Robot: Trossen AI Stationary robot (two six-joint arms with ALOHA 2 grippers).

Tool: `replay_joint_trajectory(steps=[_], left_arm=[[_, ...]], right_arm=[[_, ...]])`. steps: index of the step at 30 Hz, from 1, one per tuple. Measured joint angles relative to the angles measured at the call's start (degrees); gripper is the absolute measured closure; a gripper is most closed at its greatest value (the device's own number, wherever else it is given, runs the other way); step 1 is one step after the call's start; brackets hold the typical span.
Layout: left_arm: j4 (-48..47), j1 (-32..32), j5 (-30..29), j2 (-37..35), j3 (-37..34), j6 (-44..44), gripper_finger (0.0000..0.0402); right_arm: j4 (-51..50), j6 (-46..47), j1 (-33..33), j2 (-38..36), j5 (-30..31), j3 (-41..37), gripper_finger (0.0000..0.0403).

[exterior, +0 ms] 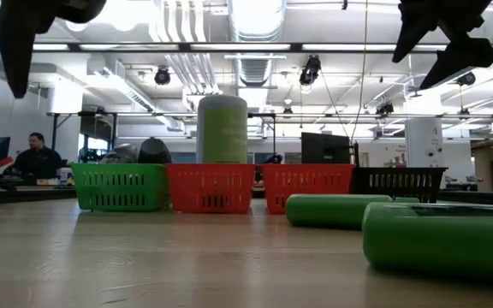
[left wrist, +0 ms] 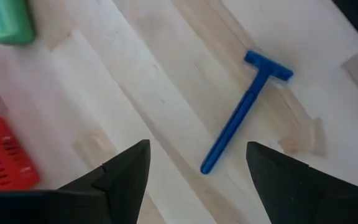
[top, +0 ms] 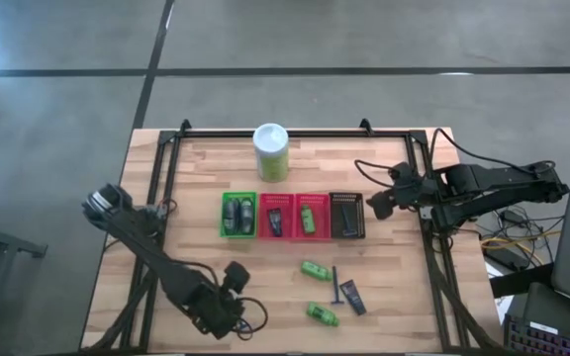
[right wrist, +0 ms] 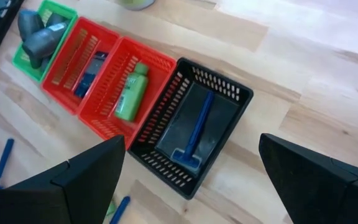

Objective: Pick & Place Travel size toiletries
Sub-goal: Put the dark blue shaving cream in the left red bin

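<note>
Lying loose: a blue stick (left wrist: 244, 115) is seen flat on the bare wood, T-head away from the left gripper, handle end towards it; it lies in line with the gap between the fingers.
Other loose items: two green bottles (top: 316, 269) (top: 322, 314) and a dark packet (top: 352, 296) are seen near the stick on the table's near part, all apart from one another.
Left gripper (left wrist: 197, 171): released, fingers spread, nothing held; it hangs above the stick's handle end, not touching.
Step in hand: judged to be the descent onto the stick.
Advice: the handle should be straddled by both fingers, square across its length, away from the T-head; closure only once the tips are near the wood, since so thin a stick may roll or slip.
Risk: a finger landing on the handle would likely flick it aside.
Black basket (right wrist: 194, 134): one blue stick is already held inside; taken as the likely destination.
Row: green basket (top: 237, 215) with grey bottles, two red baskets (top: 274, 216) (top: 311, 216) with a packet and a green bottle.
Right gripper (top: 376, 209): released, empty, waiting above bare table to the right of the black basket.
</note>
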Motion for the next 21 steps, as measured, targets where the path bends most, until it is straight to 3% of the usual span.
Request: replay_joint_trajectory(steps=[9,15,21], left_arm=[[-0.7,0.0,-2.7,-2.5,-0.2,0.4,0.0132],[-1.3,0.0,-5.1,-3.2,-0.2,-1.1,0.0132],[-2.2,0.1,-5.4,-3.3,-0.2,-3.1,0.0132]], right_arm=[[2.4,-4.6,0.1,0.0,-3.4,0.0,0.0035],[5.0,-5.4,0.1,2.9,-13.1,0.0,0.0035],[5.1,0.3,3.5,9.1,-20.1,0.0,0.0035]])
